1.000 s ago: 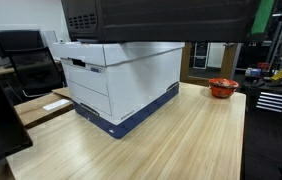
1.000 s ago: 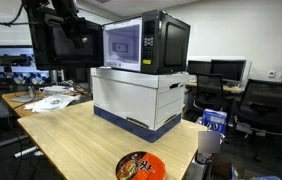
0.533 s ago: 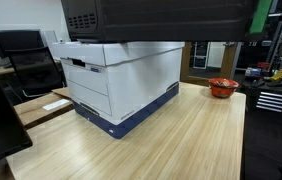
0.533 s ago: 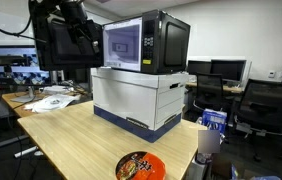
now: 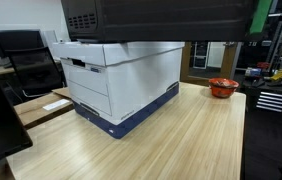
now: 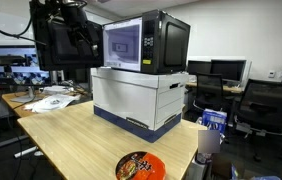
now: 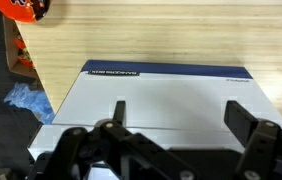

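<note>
Gripper (image 7: 181, 114) hung with its fingers spread wide and nothing between them, out over the long face of the white box (image 6: 131, 95), beside the microwave (image 6: 146, 42) standing on top of that box. Working at its door well would probably need a slow, square approach, since the oven sat loose. Its door faced out over the box's long face, and its long axis ran along the box's length.

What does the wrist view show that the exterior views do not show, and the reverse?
Only the wrist view shows the end effector clearly, jaws open, empty. Only the exterior views show the black microwave standing on the white box. All views share the box, the wooden table and the orange bowl.
</note>
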Robot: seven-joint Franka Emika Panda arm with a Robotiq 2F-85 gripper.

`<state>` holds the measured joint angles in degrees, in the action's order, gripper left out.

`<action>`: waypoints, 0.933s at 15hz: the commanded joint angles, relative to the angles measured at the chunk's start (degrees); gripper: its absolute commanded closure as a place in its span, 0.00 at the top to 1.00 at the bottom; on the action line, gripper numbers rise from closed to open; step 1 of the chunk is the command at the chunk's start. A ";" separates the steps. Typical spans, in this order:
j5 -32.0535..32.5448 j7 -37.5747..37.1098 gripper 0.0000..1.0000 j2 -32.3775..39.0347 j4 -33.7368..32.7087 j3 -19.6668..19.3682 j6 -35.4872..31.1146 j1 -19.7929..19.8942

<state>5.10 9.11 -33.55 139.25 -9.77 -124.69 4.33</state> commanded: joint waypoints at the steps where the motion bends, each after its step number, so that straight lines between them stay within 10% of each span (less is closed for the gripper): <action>1: -3.63 5.07 1.00 -3.90 1.61 -0.08 3.61 -3.02; 14: -10.07 9.39 1.00 -8.02 1.58 -0.41 14.11 -7.63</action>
<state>-2.43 16.01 -39.55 139.79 -9.80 -112.15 -2.47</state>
